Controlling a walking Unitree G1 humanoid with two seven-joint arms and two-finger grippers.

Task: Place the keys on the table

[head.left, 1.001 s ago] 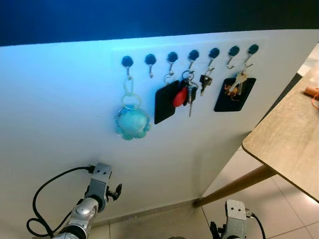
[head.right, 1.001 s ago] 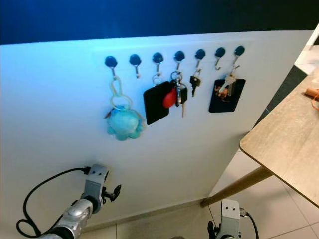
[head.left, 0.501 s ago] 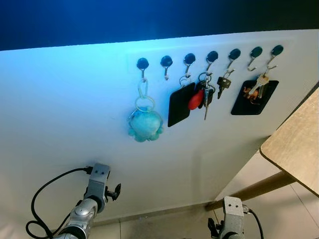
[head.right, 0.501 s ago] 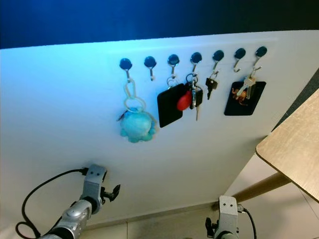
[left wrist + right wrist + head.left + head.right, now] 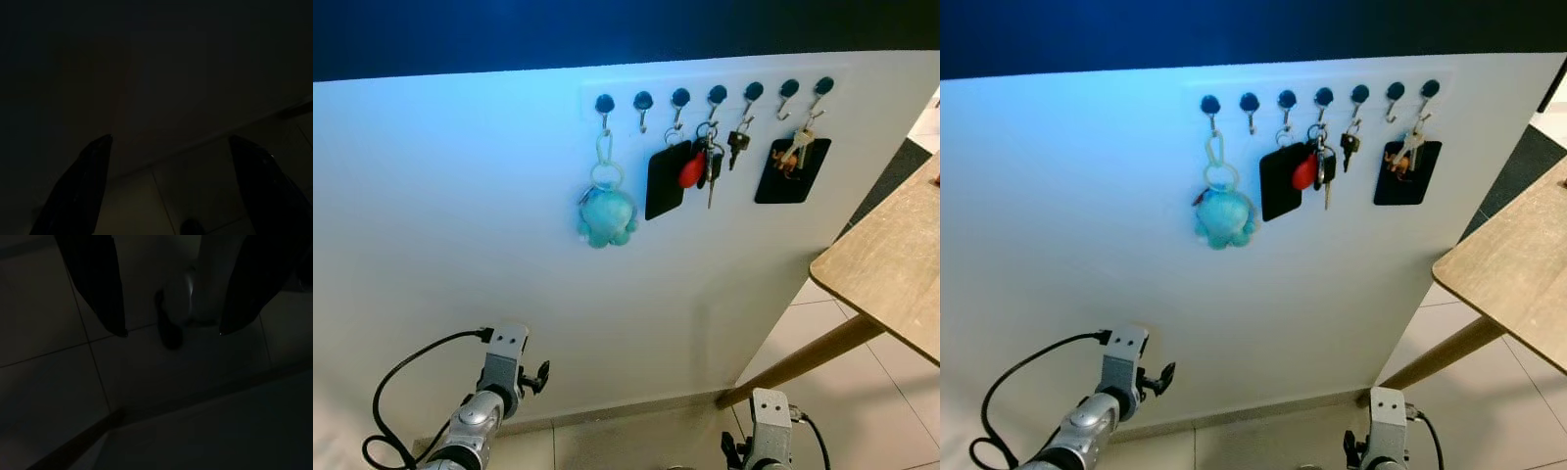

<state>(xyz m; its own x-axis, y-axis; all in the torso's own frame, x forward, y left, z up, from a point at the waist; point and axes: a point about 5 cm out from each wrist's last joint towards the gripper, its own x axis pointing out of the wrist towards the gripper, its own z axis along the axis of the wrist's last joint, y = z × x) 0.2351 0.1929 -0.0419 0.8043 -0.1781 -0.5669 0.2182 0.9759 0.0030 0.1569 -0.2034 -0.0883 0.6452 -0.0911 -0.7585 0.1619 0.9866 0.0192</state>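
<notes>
White wall panel (image 5: 460,225), upright, carrying a row of black hooks (image 5: 715,94) so small items hang in reach. Wooden table (image 5: 891,269), at the right, the destination, well apart from the hooks. Teal plush keychain (image 5: 606,216) on the leftmost hook. Keys (image 5: 707,168) with red fob, mid-row, unclaimed. Left gripper (image 5: 171,152) and right gripper (image 5: 171,334): low, moving, fingers spread, holding nothing.
</notes>
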